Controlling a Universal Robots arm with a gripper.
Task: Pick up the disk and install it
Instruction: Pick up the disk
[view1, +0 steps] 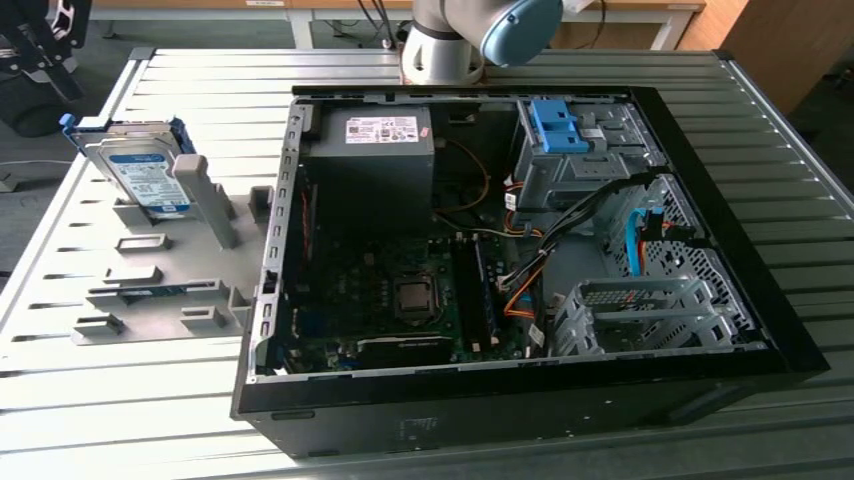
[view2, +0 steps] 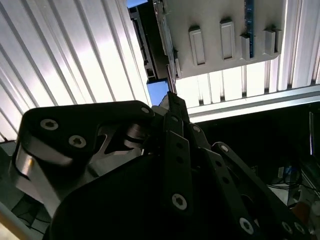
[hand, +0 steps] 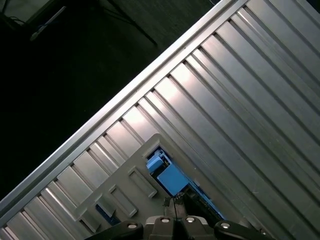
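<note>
Toward the exterior view's left, on the slatted metal bench (view1: 134, 420), a grey holder plate (view1: 187, 262) with several raised slots, and in the farthest of these the disk (view1: 144, 178), upright on edge, white-and-blue label facing the camera, blue frame around its rim. Not yet lifted, touched by nothing but the holder. Just beside the plate, toward the exterior view's right, an open computer case (view1: 534, 410) on its side with the cover off. Inside, at the far end, a grey box with a white sticker (view1: 374, 175); nearer the camera, a dark circuit board (view1: 387, 280); in the far corner toward the exterior view's right, a blue bracket (view1: 554, 125) atop a metal bay; nearer than that, a perforated grey cage (view1: 641, 310) amid loose cables. Behind the case, the pale base of the arm (view1: 447, 50). In the first wrist view, the pincer (hand: 174, 204) high over the plate and the bench edge, tips pressed together, pinching nothing, with the blue top of the disk just past them and apart from them. In the second wrist view, dark fingers (view2: 174, 125) drawn to a single point above the same plate.
</note>
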